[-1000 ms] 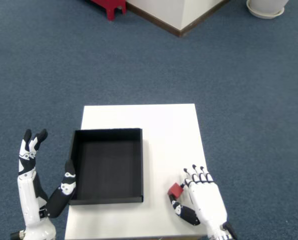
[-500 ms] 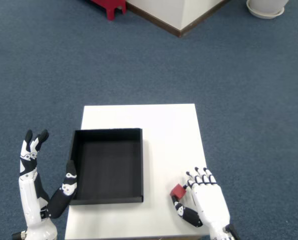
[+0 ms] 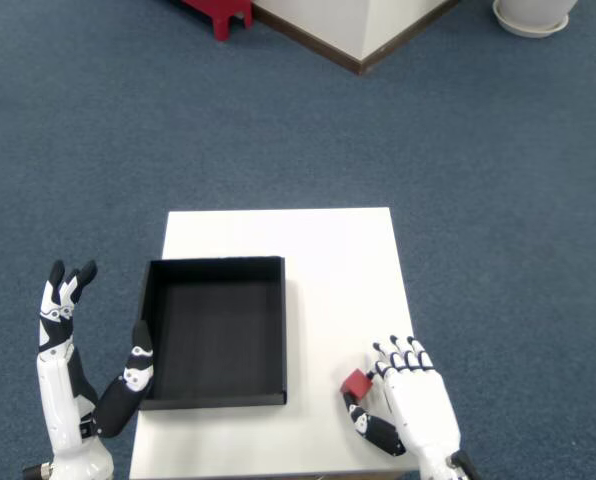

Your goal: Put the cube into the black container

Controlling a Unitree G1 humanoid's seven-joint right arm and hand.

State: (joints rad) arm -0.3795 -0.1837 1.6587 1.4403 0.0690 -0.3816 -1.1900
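Observation:
A small red cube (image 3: 356, 383) sits on the white table (image 3: 328, 260) near its front right corner. My right hand (image 3: 410, 405) lies over the table beside it, the fingertips and thumb closing around the cube, with the thumb below it and the fingers at its right. The black container (image 3: 215, 332), a shallow square tray with nothing inside, stands on the table's left half, about a hand's width left of the cube. My left hand (image 3: 66, 360) is raised off the table's left edge, fingers spread, its thumb against the container's left wall.
Blue carpet surrounds the table. At the top of the view are a red stool leg (image 3: 221, 14), a white wall corner with a brown skirting (image 3: 358, 40) and a white round base (image 3: 531, 17), all far from the table.
My right hand and the cube slid slightly toward the front edge over the first half second. Since then nothing has visibly moved. The left hand has barely shifted.

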